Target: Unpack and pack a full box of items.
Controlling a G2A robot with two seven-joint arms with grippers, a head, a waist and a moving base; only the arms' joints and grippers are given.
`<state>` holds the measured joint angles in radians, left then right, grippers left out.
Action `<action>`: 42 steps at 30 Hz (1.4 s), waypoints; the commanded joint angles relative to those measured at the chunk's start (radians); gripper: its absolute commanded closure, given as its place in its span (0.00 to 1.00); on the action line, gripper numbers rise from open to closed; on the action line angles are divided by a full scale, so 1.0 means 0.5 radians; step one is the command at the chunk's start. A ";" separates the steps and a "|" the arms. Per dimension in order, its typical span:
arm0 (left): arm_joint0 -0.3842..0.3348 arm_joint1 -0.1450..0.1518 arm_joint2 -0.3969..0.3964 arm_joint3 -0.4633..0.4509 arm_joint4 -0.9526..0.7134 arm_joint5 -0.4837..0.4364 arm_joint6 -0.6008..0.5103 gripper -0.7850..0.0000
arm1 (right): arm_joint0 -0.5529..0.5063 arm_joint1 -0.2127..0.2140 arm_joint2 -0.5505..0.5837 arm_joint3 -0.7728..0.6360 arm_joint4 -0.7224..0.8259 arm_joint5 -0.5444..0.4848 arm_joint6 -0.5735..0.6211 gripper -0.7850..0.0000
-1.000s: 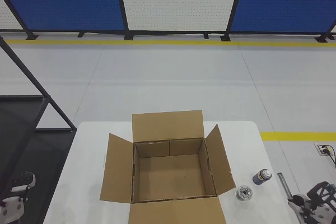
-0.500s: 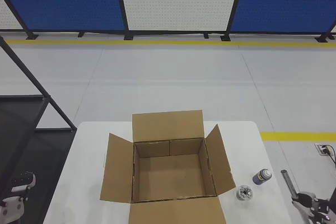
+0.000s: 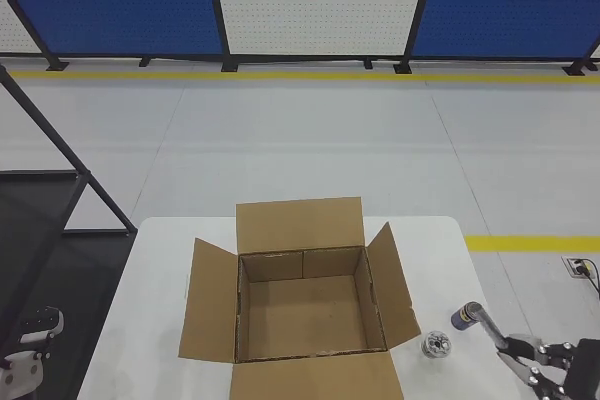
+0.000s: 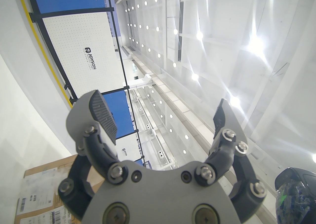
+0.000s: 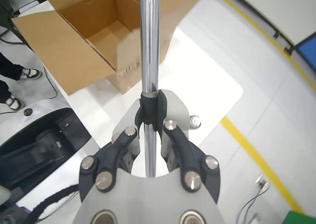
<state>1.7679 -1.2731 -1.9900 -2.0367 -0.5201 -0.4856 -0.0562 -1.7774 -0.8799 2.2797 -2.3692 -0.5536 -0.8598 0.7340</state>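
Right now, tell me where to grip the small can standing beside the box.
Probably its round side wall, coming down from above: the small can stands upright, with the box flap and a round item close beside it.

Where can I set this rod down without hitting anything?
The box is empty, its whole floor bare. The table is bare between the box's left flap and the left edge, and at the far right corner. Crowded: beside the right flap stand a small can and a small round thing, near the rod in the right gripper.
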 commanded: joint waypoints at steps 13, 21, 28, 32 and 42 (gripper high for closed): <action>0.000 0.000 0.000 0.000 0.000 0.000 0.000 0.00 | 1.711 0.199 -1.697 0.038 -0.523 0.008 0.343 1.00; 0.000 0.000 0.000 0.000 0.000 0.000 0.000 0.00 | 2.701 -0.041 -2.984 0.038 -0.584 0.801 1.014 1.00; 0.000 0.000 0.000 0.000 0.000 0.000 0.000 0.00 | 2.753 -0.064 -3.053 0.041 -0.568 0.858 1.073 1.00; 0.000 0.000 0.000 0.000 0.000 0.000 0.000 0.00 | 2.753 -0.064 -3.053 0.041 -0.568 0.858 1.073 1.00; 0.000 0.000 0.000 0.000 0.000 0.000 0.000 0.00 | 2.788 -0.102 -3.154 0.224 -0.665 0.736 0.899 1.00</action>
<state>1.7679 -1.2731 -1.9900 -2.0367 -0.5201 -0.4856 -0.0562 -0.3981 -0.9256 0.7159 -2.2748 -0.8856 -0.4783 1.1890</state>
